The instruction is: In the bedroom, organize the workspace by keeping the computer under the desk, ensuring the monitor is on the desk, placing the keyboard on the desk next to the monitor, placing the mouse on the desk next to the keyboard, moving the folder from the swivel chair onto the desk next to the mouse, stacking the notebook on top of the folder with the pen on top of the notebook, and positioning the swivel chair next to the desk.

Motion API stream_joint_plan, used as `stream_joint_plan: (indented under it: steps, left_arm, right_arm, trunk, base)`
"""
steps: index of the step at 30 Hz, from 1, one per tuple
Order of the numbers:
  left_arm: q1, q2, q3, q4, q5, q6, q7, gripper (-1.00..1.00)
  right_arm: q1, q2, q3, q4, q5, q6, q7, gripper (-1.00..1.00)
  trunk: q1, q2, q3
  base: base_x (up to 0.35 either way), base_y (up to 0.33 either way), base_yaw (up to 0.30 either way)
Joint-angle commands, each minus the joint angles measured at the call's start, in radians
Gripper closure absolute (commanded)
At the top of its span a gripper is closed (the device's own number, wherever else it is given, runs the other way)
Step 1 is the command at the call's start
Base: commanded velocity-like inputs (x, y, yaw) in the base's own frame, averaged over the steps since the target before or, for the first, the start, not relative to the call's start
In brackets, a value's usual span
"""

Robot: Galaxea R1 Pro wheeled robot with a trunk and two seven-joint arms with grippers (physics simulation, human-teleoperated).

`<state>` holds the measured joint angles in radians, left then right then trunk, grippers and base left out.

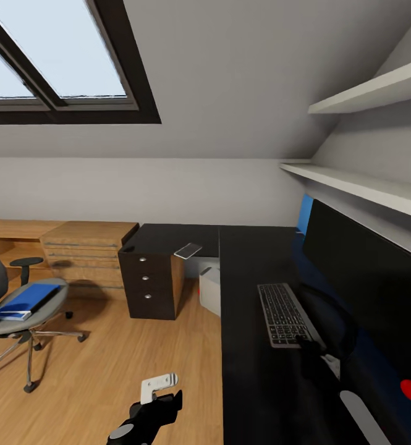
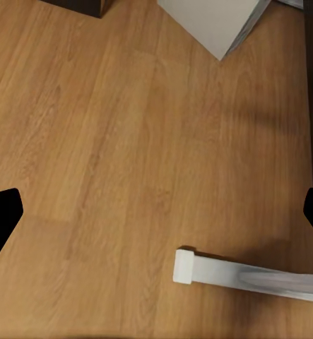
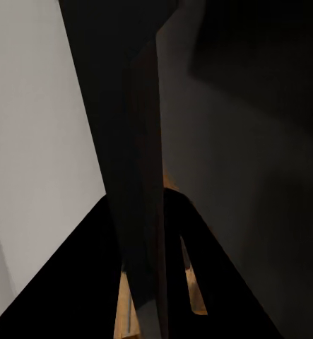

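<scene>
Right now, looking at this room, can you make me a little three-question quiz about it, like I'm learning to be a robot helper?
1. True or false: the blue folder lies on the chair seat.
2. What lies on the desk right in front of the monitor? A) a lamp B) the keyboard C) a cup
3. Fill in: the grey computer stands on the floor under the ____.

Key:
1. True. The folder rests flat on the grey seat.
2. B. The keyboard lies on the black top beside the monitor's stand.
3. Desk. The tower sits between the drawer unit and the desk's long side.
</scene>
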<state>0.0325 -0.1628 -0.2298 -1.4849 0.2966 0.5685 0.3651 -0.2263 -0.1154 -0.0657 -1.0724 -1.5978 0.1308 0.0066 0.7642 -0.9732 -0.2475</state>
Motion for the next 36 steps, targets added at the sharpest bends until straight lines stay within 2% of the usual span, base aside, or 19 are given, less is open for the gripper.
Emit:
stream_joint_plan:
  steps: [1,8,14,22,36]
  left_arm:
    - [0.0,0.0,-0.001,-0.002,0.011,0.002,0.009,-1.0]
    - [0.0,0.0,0.0,-0.002,0.012,0.003,0.009,-1.0]
    - [0.0,0.0,0.0,-0.002,0.012,0.002,0.007,-1.0]
    - [0.0,0.0,0.001,-0.002,0.012,0.003,0.006,-1.0]
    - [0.0,0.0,0.001,-0.002,0.012,0.003,0.006,-1.0]
  right_arm:
    - [-0.001,0.001,0.0,0.0,-0.011,-0.01,0.002,1.0]
    - [-0.001,0.011,0.002,0.003,-0.013,-0.038,0.002,1.0]
    - [-0.001,0.011,0.003,0.009,-0.011,-0.037,0.001,1.0]
    - [-0.001,0.011,0.004,0.009,-0.012,-0.036,0.001,1.0]
    - [-0.001,0.01,0.006,0.008,-0.008,-0.038,0.0,1.0]
  trunk:
    - [0.0,-0.001,-0.001]
    - [0.0,-0.001,-0.001]
    - [0.0,-0.001,-0.001]
    - [0.0,-0.001,-0.001]
    - [0.0,-0.001,-0.001]
  base:
    - [0.0,-0.005,0.0]
    - [0.0,-0.001,0.0]
    - [0.03,0.012,0.0]
    - [0.214,0.031,0.0]
    - [0.008,0.0,0.0]
